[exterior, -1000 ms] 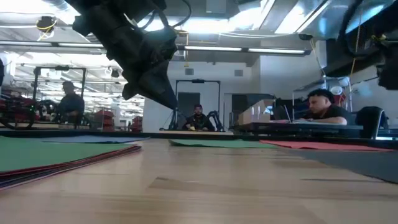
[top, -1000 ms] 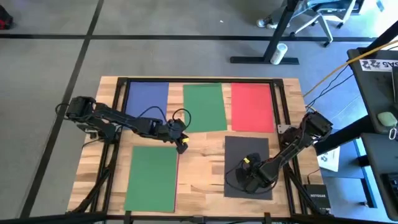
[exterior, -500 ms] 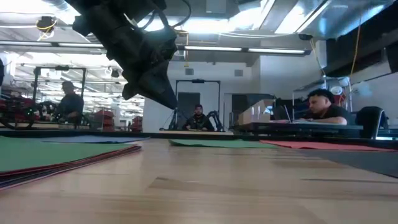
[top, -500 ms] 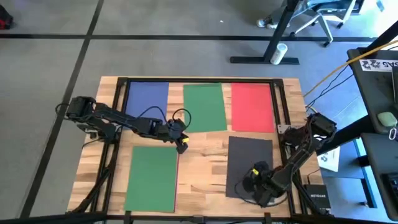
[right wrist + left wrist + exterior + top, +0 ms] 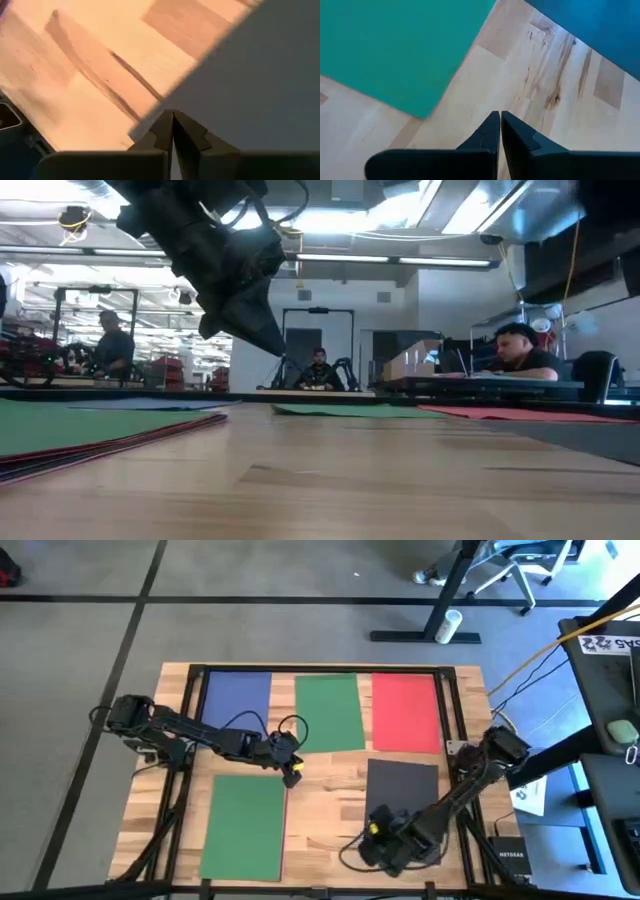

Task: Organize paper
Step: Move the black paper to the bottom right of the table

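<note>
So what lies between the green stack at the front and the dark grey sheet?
In the high view, only bare wooden table lies between the green stack and the dark grey sheet; the right gripper sits at that sheet's near corner.

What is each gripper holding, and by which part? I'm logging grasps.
The right gripper is shut on nothing, over the dark grey sheet at its near corner. The left gripper is shut on nothing, over bare table.

Blue sheet [image 5: 237, 697], green sheet [image 5: 328, 712], red sheet [image 5: 405, 711], flat, side by side
</note>
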Controlling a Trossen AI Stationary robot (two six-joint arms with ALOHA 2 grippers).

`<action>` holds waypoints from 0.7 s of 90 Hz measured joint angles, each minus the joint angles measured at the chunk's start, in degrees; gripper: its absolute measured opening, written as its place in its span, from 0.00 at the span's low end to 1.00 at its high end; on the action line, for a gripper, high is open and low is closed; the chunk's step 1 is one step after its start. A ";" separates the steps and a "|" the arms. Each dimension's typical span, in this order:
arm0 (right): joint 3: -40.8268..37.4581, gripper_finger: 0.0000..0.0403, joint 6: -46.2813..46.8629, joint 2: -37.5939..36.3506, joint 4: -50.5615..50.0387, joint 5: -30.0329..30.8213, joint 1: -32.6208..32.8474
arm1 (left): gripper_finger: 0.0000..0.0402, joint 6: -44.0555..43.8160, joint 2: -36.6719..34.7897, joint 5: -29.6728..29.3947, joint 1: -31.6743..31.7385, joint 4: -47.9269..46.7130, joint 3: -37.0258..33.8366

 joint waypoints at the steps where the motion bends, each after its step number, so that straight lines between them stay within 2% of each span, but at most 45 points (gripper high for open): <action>1: 0.03 0.00 -0.42 0.21 0.07 -0.34 -0.21 | 0.00 0.01 0.00 0.00 0.00 0.00 0.00; 27: 0.11 0.00 -2.54 3.97 1.13 -8.43 -0.61 | 0.00 0.05 0.00 0.02 -0.86 -1.54 0.00; 63: -0.28 0.00 2.73 3.90 0.78 -10.99 2.77 | 0.00 0.46 0.00 0.00 -0.87 -1.14 0.00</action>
